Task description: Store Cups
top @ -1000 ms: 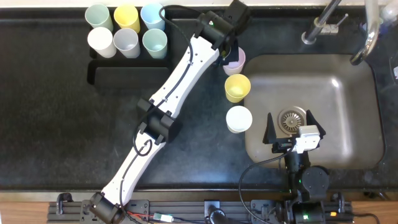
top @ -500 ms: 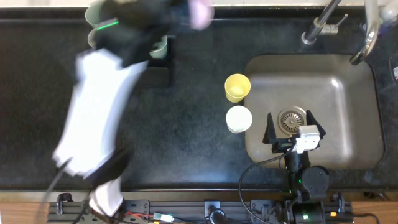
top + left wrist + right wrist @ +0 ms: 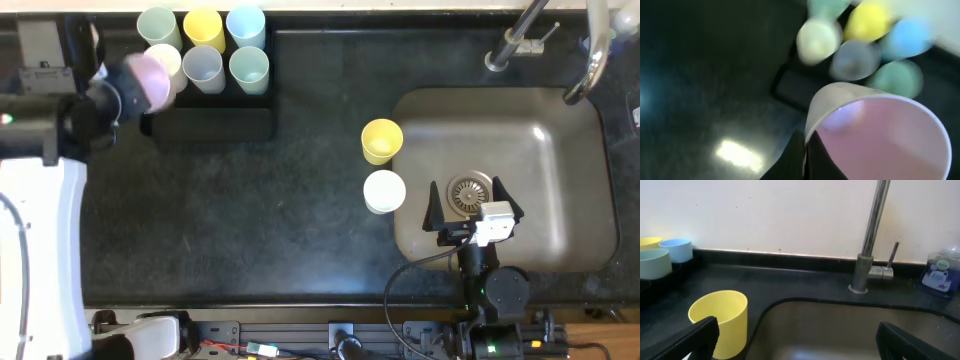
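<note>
My left gripper [image 3: 122,92] is shut on a pink cup [image 3: 152,76], held tilted above the left end of the black tray [image 3: 235,122]. In the left wrist view the pink cup [image 3: 880,135] looms large, with one finger on its rim. Several cups stand in the tray: pale green [image 3: 158,22], yellow [image 3: 203,24], blue [image 3: 245,22], grey [image 3: 203,65] and green [image 3: 248,68]. A yellow cup [image 3: 381,140] and a white cup [image 3: 384,190] stand on the counter by the sink. My right gripper [image 3: 468,205] hangs open over the sink basin [image 3: 560,200].
The faucet [image 3: 870,240] rises behind the sink, with a blue soap bottle [image 3: 942,275] beside it. The near yellow cup [image 3: 720,320] stands at the sink's rim. Dark countertop [image 3: 250,220] stretches between the tray and the sink.
The left arm lifted the pink cup from beside the sink and swung it left across the counter to the tray's left end. The right arm has not moved.
</note>
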{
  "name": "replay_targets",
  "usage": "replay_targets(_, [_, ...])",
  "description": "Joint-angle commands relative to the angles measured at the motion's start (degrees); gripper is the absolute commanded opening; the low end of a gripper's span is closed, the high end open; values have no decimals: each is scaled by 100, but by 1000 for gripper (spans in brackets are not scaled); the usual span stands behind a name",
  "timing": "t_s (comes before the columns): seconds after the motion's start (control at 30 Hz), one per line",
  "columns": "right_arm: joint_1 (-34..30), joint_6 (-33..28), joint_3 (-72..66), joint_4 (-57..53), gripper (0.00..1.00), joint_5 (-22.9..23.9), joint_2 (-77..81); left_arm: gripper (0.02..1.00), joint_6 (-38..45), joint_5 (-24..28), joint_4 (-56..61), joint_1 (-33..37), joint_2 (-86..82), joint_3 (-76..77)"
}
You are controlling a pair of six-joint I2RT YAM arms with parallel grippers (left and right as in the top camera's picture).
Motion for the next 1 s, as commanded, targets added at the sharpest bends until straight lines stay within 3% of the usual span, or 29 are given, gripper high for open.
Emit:
replay_targets(0.03, [28,-17,-76,31,998,7,-44,36,560,564,538,494,-236,-874])
replay_targets(0.67, [28,-17,-76,31,996,7,-44,36,903,551,1462,962,1187,-1261])
replay_targets(1.0, [28,-17,-76,31,996,7,-44,36,903,835,1801,1082,1631,-1261])
